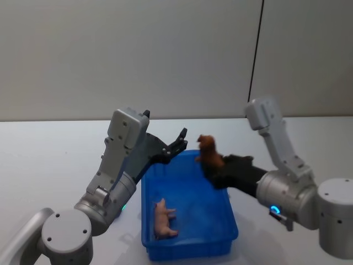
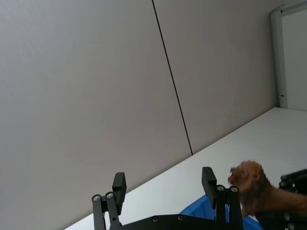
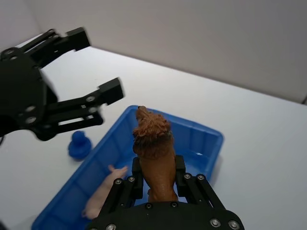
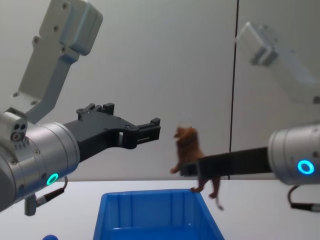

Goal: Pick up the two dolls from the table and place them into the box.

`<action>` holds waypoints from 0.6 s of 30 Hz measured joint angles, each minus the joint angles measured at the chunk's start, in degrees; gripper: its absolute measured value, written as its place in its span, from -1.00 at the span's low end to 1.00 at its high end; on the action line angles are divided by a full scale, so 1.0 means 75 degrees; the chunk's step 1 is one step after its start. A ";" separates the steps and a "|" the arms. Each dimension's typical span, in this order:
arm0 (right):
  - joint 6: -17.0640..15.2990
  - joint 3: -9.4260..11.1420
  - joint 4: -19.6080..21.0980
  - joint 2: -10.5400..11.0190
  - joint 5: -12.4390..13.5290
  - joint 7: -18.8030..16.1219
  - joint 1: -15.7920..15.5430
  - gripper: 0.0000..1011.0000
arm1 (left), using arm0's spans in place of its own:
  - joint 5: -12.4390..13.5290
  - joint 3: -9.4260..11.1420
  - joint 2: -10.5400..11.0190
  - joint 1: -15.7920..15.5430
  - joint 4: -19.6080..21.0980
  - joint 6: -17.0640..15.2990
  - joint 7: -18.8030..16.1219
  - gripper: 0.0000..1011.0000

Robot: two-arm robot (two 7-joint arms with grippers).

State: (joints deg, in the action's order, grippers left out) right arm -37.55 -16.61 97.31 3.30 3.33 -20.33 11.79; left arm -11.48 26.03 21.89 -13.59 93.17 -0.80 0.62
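Resting on the desk (image 1: 44,160), the box (image 1: 190,247) held a pink pig (image 1: 164,218). Above its 11 o'clock hovered the left gripper (image 2: 163,178), fingers released; above 1 o'clock, the right gripper (image 3: 157,167) grasped the brown doll (image 3: 152,136). The blue doll (image 3: 79,145) sat on the desk at the box's 9 o'clock.

The flat plain white tabletop (image 1: 49,149) carries the large rectangular bright blue plastic bin (image 1: 190,243), and a small rounded bright blue toy figure (image 3: 79,145) stands on it just beside the bin's left wall.

Pink toy (image 1: 164,219), perhaps a pig
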 joint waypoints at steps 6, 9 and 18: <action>-0.0287 -0.0131 -0.0156 -0.0089 0.0095 -0.0455 0.0111 -0.10 | 0.0000 0.0000 0.0000 0.0000 0.0000 0.0000 0.0000 0.98; -0.0385 -0.0178 -0.0210 -0.0121 0.0127 -0.0607 0.0149 0.08 | 0.0000 0.0000 0.0000 0.0000 0.0000 0.0000 0.0000 0.98; -0.0562 -0.0254 -0.0311 -0.0179 0.0188 -0.0890 0.0217 0.56 | 0.0000 -0.0001 0.0000 0.0000 0.0000 0.0000 0.0000 0.98</action>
State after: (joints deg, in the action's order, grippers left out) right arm -41.76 -18.52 94.98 1.96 4.74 -27.01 13.42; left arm -11.48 26.02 21.89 -13.59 93.17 -0.80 0.62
